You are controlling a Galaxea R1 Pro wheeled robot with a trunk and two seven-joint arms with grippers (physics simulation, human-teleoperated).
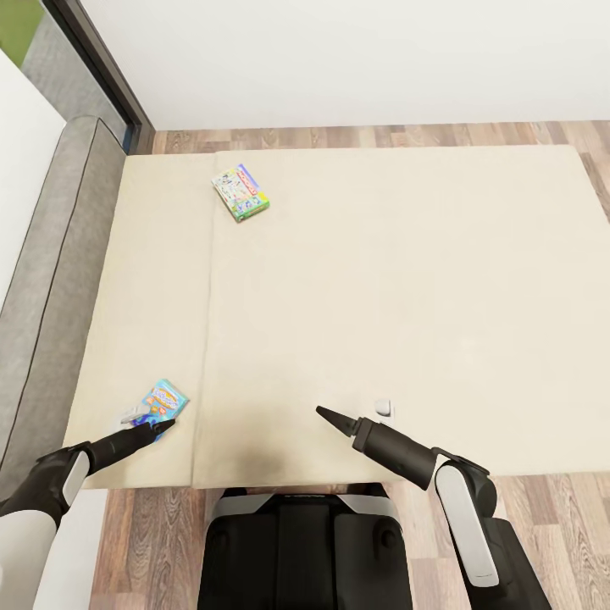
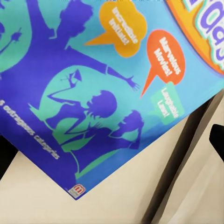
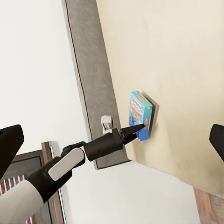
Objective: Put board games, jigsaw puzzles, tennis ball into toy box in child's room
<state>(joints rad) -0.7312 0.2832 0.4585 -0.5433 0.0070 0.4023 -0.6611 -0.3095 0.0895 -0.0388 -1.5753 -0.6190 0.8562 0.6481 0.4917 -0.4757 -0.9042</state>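
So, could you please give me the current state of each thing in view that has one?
Blue board game: left gripper at its edge, grasp unclear.
Monopoly board game: flat on the bed, untouched.
Right gripper: above the mattress, holding nothing.

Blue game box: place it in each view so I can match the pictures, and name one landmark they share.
Head view: blue game box is at the bed's near left corner, at the left end effector tip.
Left wrist view: its cover spans most of the picture, seen close up.
Right wrist view: the box sits mid-picture, near the bed's edge, left end effector at it.
Shared landmark: the beige mattress under the box.
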